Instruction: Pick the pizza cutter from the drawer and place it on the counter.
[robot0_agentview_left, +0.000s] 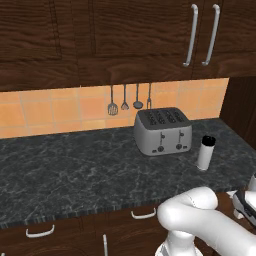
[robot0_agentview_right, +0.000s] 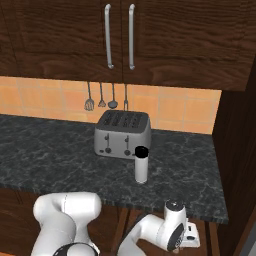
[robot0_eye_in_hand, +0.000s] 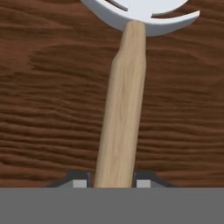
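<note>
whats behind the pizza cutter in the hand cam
Dark brown wood grain lies behind the pizza cutter on every side. The handle and wheel cover the strip behind them, and the tool fingertips flank the handle's near end.

Pizza cutter (robot0_eye_in_hand: 122, 109): light-tan wooden handle, whitish-silver wheel at the top, held in front of dark wood grain. Black-grey marbled tabletop (robot0_agentview_left: 75, 170), thick front edge, below orange tiles.

pizza cutter (robot0_eye_in_hand: 124, 100): wheel cut off at top edge | handle's lower end hidden between end effector (robot0_eye_in_hand: 111, 181) fingertips
</note>
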